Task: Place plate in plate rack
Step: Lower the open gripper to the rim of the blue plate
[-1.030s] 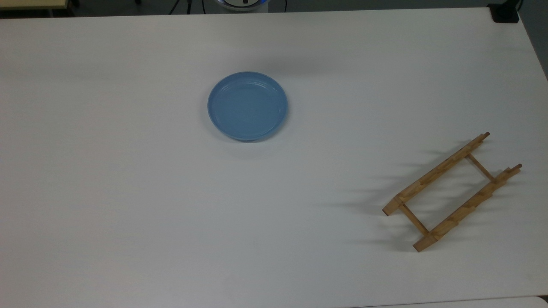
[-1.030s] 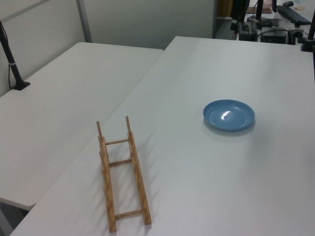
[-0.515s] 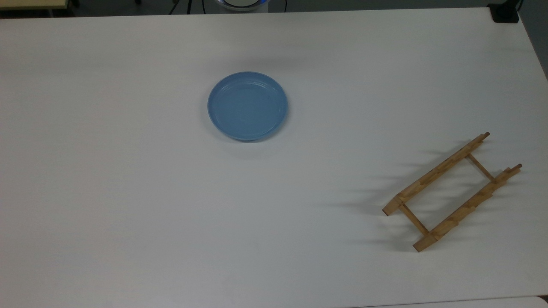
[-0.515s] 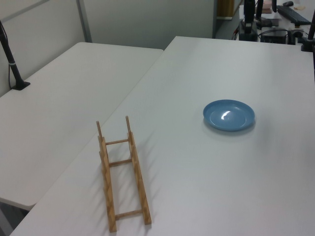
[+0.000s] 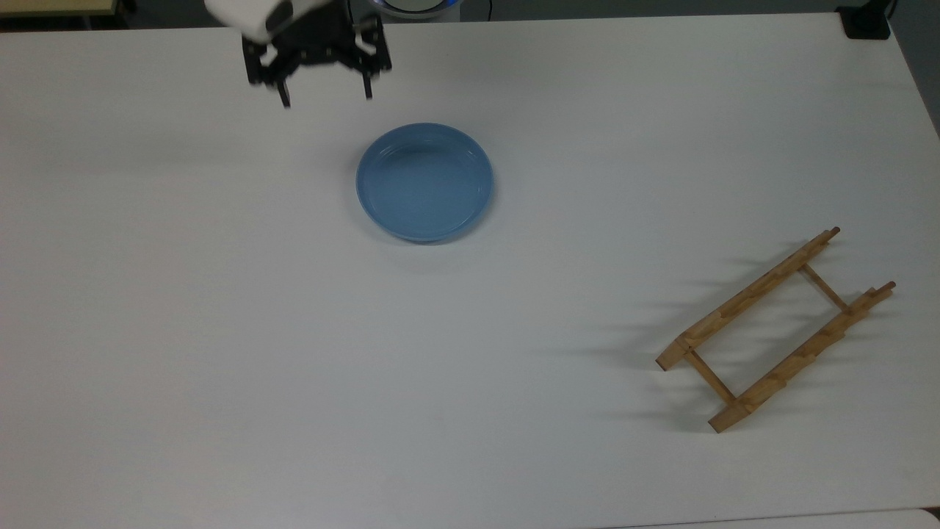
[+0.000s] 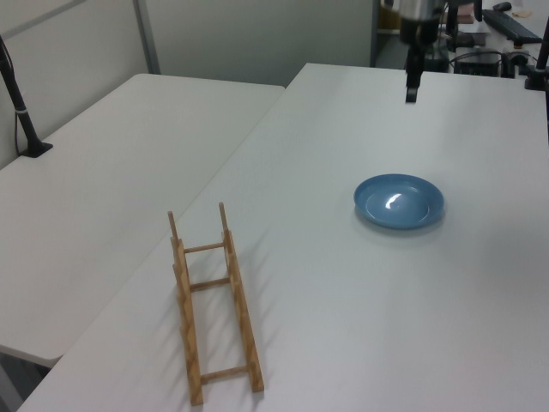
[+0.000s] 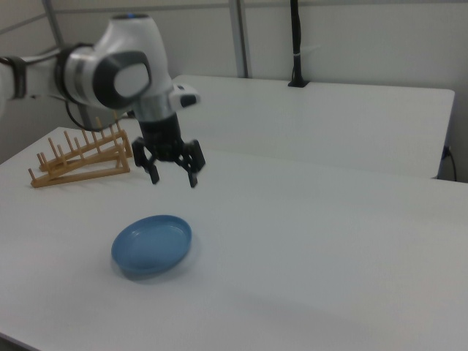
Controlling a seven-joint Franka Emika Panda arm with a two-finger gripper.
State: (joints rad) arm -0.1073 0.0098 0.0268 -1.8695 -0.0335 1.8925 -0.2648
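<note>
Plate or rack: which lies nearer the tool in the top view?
The plate. The open tool hangs just past its rim toward the top view's upper left; the rack sits far off at the lower right.

No readable text, labels, brands or numbers anywhere. Plate (image 5: 424, 182), plate rack (image 5: 775, 328) and table (image 5: 220, 330) surfaces are plain. Gripper (image 5: 325, 94) housing carries no legible marking either.

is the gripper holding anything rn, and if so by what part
Nothing is held. The gripper hangs open above the table, with empty space between its fingers. The light-blue plate lies flat on the table, untouched, apart from the wooden plate rack.
</note>
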